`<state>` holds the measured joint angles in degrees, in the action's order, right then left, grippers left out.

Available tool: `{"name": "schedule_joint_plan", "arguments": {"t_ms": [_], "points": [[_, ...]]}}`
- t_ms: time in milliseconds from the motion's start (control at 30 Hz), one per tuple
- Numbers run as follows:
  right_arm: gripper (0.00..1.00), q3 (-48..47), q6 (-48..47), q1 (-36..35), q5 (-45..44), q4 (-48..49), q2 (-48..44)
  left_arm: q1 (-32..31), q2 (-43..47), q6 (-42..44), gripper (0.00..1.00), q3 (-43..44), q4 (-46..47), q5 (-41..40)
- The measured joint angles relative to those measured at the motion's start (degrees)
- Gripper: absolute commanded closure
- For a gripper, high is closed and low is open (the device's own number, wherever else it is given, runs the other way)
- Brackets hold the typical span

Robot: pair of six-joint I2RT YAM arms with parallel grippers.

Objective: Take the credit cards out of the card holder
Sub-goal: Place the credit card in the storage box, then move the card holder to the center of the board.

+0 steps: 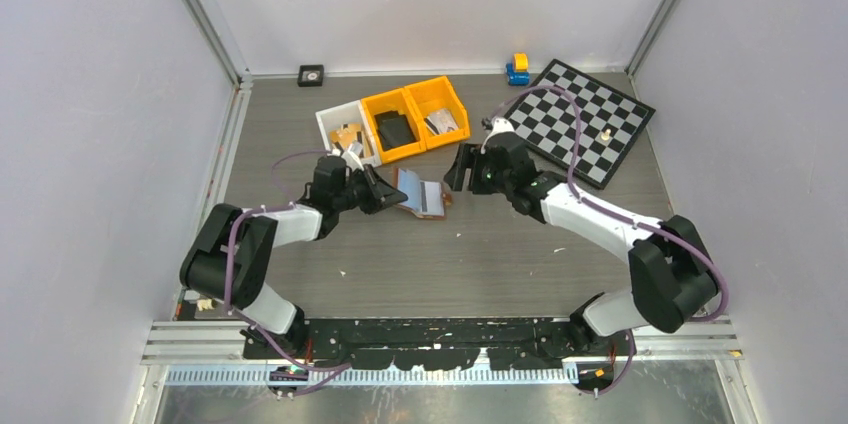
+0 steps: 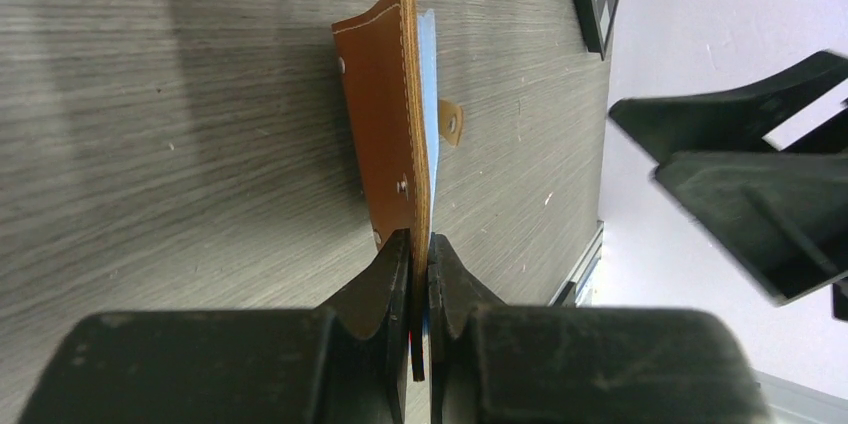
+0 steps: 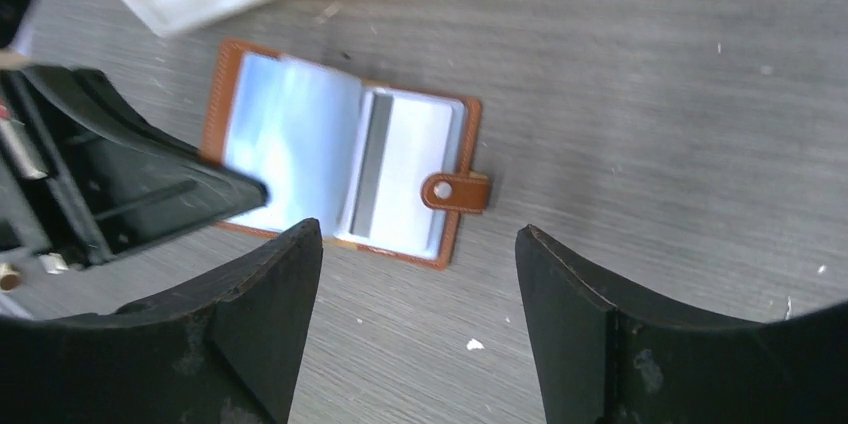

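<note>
Looking at the card holder [image 1: 422, 194] lying open about mid-table [image 1: 480, 254], just nearer than the yellow bins [image 1: 415, 114] and the white bin [image 1: 345, 129], with the pale blue inside facing up and the snap tab poking out to the right. Can make out one of the credit cards [image 3: 395, 169], whitish with a dark stripe, tucked in the right half. Got the left gripper [image 2: 420, 244] with jaws pressed together on the left cover, pinching it and tilting it up off the table. Got the right gripper [image 3: 418, 244] hanging just right of the holder, jaws spread wide, touching nothing. Also spotting a chessboard [image 1: 585, 119] far right.
</note>
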<state>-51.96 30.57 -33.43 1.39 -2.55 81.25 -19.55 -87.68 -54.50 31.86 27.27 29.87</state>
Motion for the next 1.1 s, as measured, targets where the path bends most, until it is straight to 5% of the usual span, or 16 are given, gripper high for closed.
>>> {"name": "schedule_joint_plan", "arguments": {"t_ms": [267,833,1100], "points": [[0.24,0.8,0.2,-1.5,-4.4,-0.5,7.5,-0.1,-7.7,0.7,1.00,3.9,-1.2,2.7],[0.39,-5.0,0.3,-1.5,-5.3,-4.8,18.7,-0.2,-7.8,4.2,1.00,6.1,-7.5,1.4],[0.78,-5.2,2.0,-1.5,-1.7,-4.6,19.4,-0.3,-6.6,5.7,0.88,6.4,-10.8,-1.0]]}}
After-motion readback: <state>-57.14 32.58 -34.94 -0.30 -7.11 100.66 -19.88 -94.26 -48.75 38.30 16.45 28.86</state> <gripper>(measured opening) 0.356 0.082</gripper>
